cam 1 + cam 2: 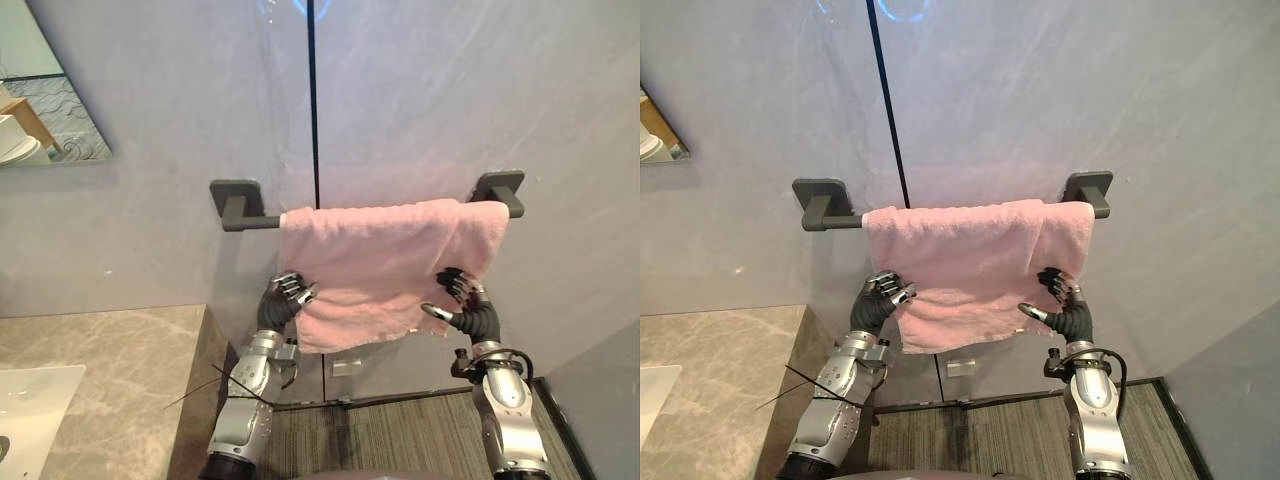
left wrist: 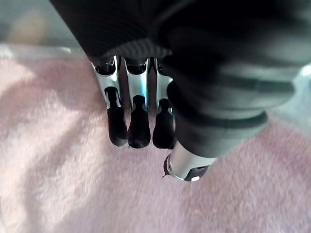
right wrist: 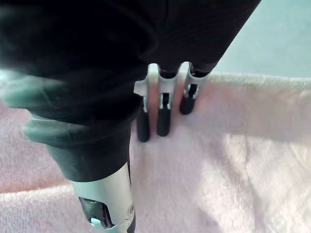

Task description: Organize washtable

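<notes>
you had both hands up on the pink towel (image 1: 385,270), which hung folded over the dark towel bar (image 1: 255,222) on the grey wall (image 1: 450,100). your left hand (image 1: 285,295) sat at the towel's left edge, below the bar. its fingers (image 2: 138,126) were nearly straight, dark tips pressed into the cloth, gripping nothing. its thumb lay just beside them, and i couldn't tell if it touched the cloth. your right hand (image 1: 462,292) met the towel near its right edge. its fingers (image 3: 164,116) were straight against the pile and its thumb (image 1: 435,312) stuck out sideways. the stone counter (image 1: 110,370) lay below your left hand, to its outer side.
</notes>
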